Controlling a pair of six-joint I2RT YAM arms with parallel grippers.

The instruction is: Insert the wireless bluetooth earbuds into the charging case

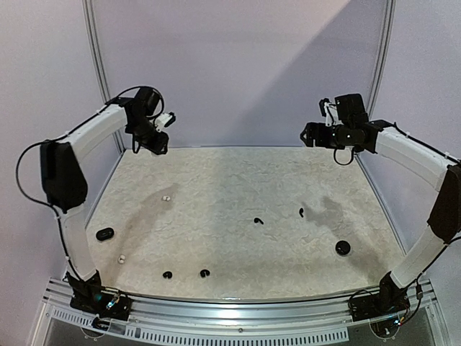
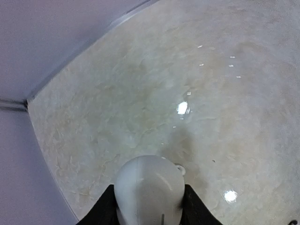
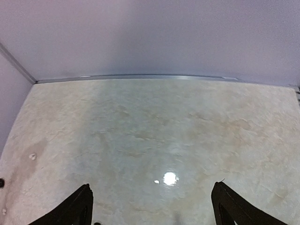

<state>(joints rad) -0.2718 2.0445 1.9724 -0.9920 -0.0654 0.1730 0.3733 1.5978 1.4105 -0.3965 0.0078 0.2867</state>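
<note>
Seemingly, white case (image 2: 149,185) in left gripper (image 2: 148,208)

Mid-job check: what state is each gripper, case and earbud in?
left gripper: shut on white case, raised
white case: held above table
right gripper: open, empty
black oval case: on table, ungripped
black round case: on table, ungripped
white earbuds: two, loose on table
black earbuds: four, loose on table

Marbled beige tabletop (image 1: 238,180) (glossy), pale walls (image 1: 238,65) behind.

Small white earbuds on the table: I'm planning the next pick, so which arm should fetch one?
Probably right: the right gripper hangs open and empty, while the left gripper grips a rounded white case.
</note>
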